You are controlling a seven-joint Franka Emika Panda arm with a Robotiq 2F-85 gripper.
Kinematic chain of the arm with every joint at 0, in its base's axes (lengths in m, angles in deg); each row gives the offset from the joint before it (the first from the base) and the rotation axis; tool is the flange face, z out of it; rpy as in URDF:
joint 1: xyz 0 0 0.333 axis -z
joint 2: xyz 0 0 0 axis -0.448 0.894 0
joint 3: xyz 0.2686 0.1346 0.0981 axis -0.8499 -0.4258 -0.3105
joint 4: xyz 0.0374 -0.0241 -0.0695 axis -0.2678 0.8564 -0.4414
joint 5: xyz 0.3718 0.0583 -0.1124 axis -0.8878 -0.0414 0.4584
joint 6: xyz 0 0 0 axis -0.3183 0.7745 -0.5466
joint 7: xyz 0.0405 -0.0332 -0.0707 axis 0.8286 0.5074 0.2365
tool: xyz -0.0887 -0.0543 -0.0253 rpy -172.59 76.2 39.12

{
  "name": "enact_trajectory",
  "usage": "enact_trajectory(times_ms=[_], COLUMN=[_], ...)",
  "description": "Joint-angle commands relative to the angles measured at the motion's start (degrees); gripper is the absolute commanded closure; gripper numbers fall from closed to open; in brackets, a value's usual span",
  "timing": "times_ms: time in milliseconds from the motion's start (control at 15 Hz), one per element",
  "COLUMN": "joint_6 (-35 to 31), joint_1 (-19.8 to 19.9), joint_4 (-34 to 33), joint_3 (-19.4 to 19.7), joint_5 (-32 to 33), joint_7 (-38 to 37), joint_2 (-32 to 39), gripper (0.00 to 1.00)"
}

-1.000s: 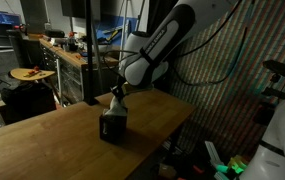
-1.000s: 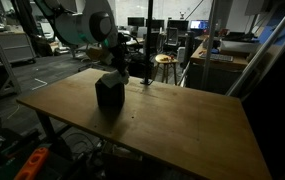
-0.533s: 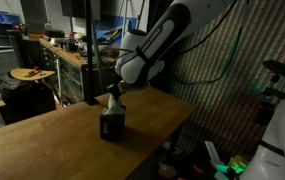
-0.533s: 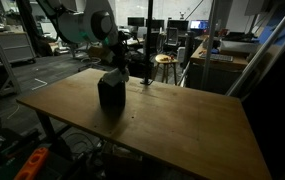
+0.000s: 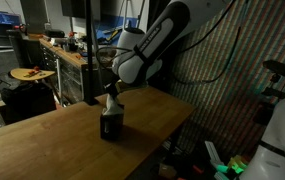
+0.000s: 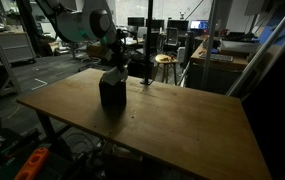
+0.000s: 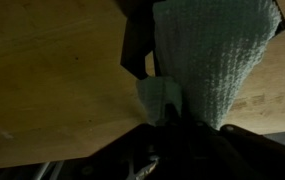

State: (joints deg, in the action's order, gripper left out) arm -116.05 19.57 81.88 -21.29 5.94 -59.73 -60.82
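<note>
Wrist view shows the gripper [image 7: 164,108] pinched shut on a fold of grey-green knit cloth [image 7: 217,60] above the wooden table [image 7: 52,70]. In both exterior views the cloth [image 5: 112,126] [image 6: 112,93] hangs bunched from the fingers, its bottom at the top of a black box on the table near the edge by the arm.

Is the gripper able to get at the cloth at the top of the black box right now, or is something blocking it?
Probably yes: the gripper sits right on top of the cloth, and the wrist view shows its jaws shut on a fold of it. Nothing stands between them on the table.
</note>
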Motion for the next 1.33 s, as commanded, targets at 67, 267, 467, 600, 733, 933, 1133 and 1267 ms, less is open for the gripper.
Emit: enact_trajectory(times_ms=[67, 267, 467, 600, 733, 933, 1133, 1267], joint_6=[1.0, 1.6, 2.1, 2.5, 2.9, 3.2, 3.4, 3.6], joint_1=[-1.5, -2.5, -3.4, -4.0, -4.4, -4.6, -4.7, -4.9], joint_4=[-0.2, 0.3, 0.3, 0.1, -0.1, -0.4, -0.9, -1.0], joint_3=[0.6, 0.5, 0.5, 0.6, 0.7, 0.8, 0.7, 0.6], joint_5=[1.9, 2.2, 2.6, 2.1, 2.1, 1.8, 1.4, 1.3], joint_7=[-2.3, -3.2, -4.2, -3.9, -3.9, -3.5, -3.2, -3.0], joint_2=[-0.5, 0.2, 1.2, 2.0, 2.8, 3.6, 4.4, 5.0], gripper=[0.96, 0.96, 0.96, 0.96, 0.96, 0.96, 0.96, 0.96])
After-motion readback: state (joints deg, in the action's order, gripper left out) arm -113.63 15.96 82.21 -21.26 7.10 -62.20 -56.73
